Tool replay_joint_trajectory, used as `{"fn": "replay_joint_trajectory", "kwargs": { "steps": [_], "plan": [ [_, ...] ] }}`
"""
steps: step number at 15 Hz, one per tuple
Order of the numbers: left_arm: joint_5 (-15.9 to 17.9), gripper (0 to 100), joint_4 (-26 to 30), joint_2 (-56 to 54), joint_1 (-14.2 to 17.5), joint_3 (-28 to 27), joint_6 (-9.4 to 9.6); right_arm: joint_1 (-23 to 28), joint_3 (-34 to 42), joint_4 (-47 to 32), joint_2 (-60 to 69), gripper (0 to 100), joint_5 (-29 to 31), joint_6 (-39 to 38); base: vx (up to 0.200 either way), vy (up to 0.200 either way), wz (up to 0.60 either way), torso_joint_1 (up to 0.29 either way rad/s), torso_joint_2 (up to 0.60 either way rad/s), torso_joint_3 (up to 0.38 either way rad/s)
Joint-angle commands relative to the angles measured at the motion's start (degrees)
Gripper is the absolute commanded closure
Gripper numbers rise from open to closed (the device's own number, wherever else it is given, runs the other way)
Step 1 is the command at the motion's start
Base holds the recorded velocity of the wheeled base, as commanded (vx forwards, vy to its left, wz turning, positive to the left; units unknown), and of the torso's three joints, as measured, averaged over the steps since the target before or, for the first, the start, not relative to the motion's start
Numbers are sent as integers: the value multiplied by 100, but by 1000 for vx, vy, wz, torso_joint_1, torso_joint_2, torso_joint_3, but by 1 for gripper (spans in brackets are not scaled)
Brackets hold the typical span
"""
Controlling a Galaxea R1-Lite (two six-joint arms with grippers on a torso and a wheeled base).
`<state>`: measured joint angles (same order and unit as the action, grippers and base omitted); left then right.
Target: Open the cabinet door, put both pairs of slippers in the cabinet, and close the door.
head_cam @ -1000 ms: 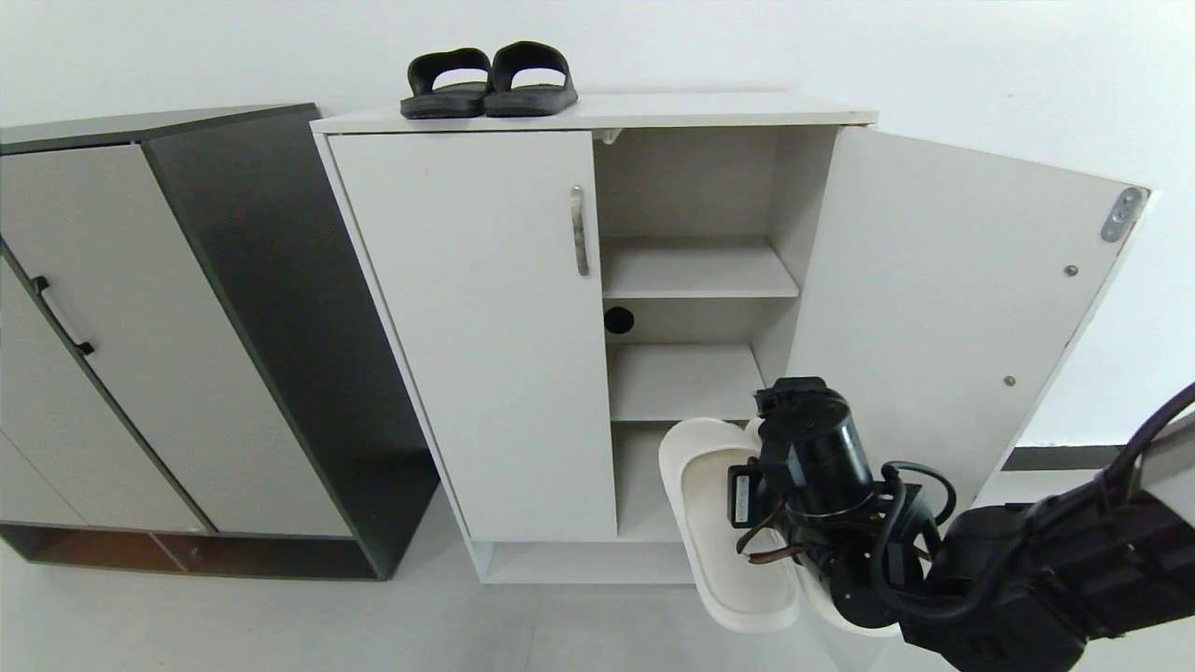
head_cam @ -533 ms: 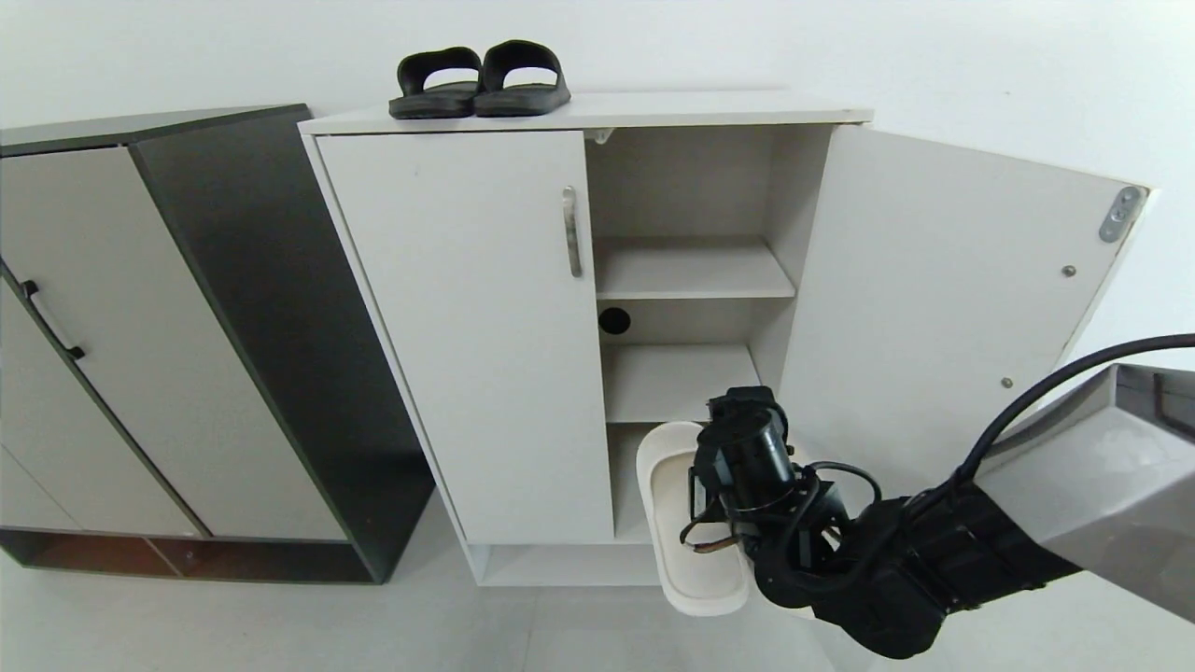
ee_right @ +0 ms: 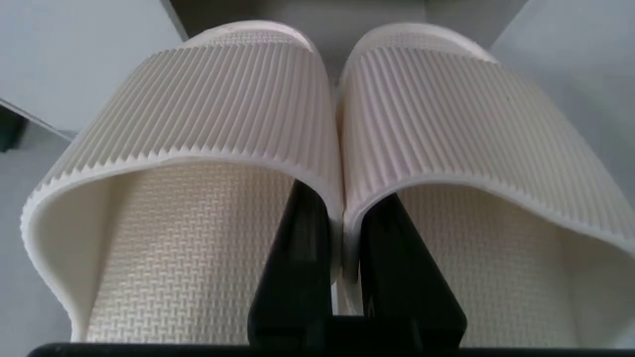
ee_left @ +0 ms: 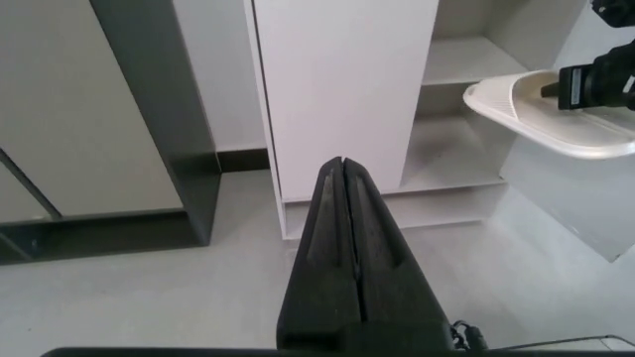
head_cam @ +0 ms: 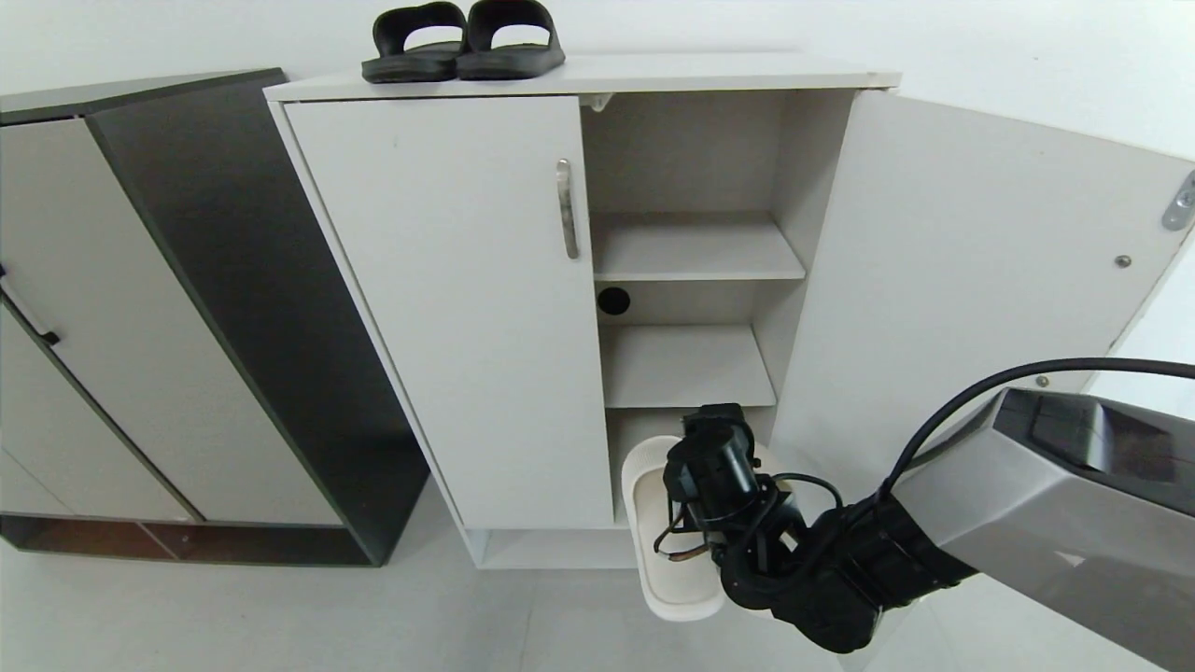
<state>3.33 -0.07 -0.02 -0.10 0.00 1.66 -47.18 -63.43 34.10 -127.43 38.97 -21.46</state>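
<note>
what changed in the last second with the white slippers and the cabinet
The right gripper, jaws shut on the pair of white slippers, has carried them forward and lower, closer to the lowest compartment of the white cabinet. The head camera has shifted too. The grip is unchanged, the right door is open as before, and the black slippers stay on the cabinet top.

Home-like entryway — shoe cabinet (head_cam: 448,308), black slippers (head_cam: 464,42)
</note>
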Motion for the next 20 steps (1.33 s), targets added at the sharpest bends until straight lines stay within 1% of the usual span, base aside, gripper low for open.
{"fn": "replay_joint_trajectory", "kwargs": {
  "steps": [1,4,5,6,7,8,10,12,17,20],
  "plan": [
    [1,100,-1,11,1,0,10,-2,-3,0,-89,100,5,1,0,0,0,2,2,-203],
    [1,100,-1,11,1,0,10,7,15,115,-72,100,119,10,0,0,0,2,2,-199],
    [1,100,-1,11,1,0,10,-2,41,370,-80,100,286,54,0,0,0,-2,7,-193],
    [1,100,-1,11,1,0,10,-2,76,528,-80,100,330,124,0,0,0,7,2,-203],
    [1,100,-1,11,1,0,10,-11,287,1143,-80,100,348,335,0,0,0,-2,2,-193],
    [1,100,-1,11,1,0,1,-11,410,1503,-89,100,348,476,0,0,0,-2,2,-198],
    [1,100,-1,11,1,0,1,7,674,2540,-168,100,348,994,0,0,0,5,7,-88],
    [1,100,-1,11,1,0,1,95,691,3121,-318,100,444,1275,0,0,0,0,0,0],
    [1,100,-1,11,1,0,1,147,674,3165,-432,100,453,1311,0,0,0,0,0,0],
    [1,100,-1,11,1,0,-8,121,709,3165,-327,100,462,1328,200,0,0,1,1,5]
  ]
}}
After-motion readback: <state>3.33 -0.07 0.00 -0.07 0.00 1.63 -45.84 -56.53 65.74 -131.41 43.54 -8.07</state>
